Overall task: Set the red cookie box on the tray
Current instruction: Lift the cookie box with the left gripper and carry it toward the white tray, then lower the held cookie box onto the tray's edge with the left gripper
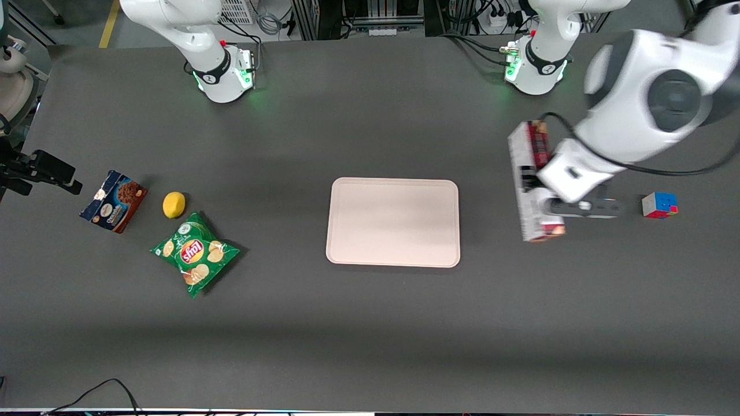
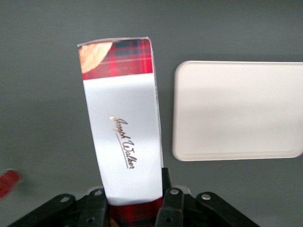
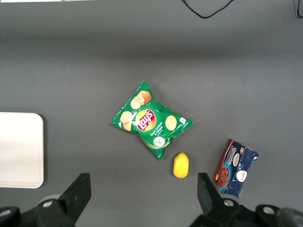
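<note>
The red cookie box (image 1: 529, 151) is a long plaid carton with a white label panel. It is held well above the table beside the tray (image 1: 393, 222), toward the working arm's end. My left gripper (image 1: 527, 176) is shut on the box. In the left wrist view the fingers (image 2: 173, 201) clamp the middle of the box (image 2: 123, 118), with the box sticking out on both sides of the gripper (image 2: 132, 196). One end of the box, with a cookie picture, points away from the wrist. The pale pink tray (image 2: 236, 109) lies empty beside the box and also shows in the right wrist view (image 3: 19, 151).
A colour cube (image 1: 659, 205) sits on the table near the gripper, toward the working arm's end. Toward the parked arm's end lie a green chips bag (image 1: 195, 253), a lemon (image 1: 173, 204) and a blue-and-brown chocolate cookie box (image 1: 113, 200).
</note>
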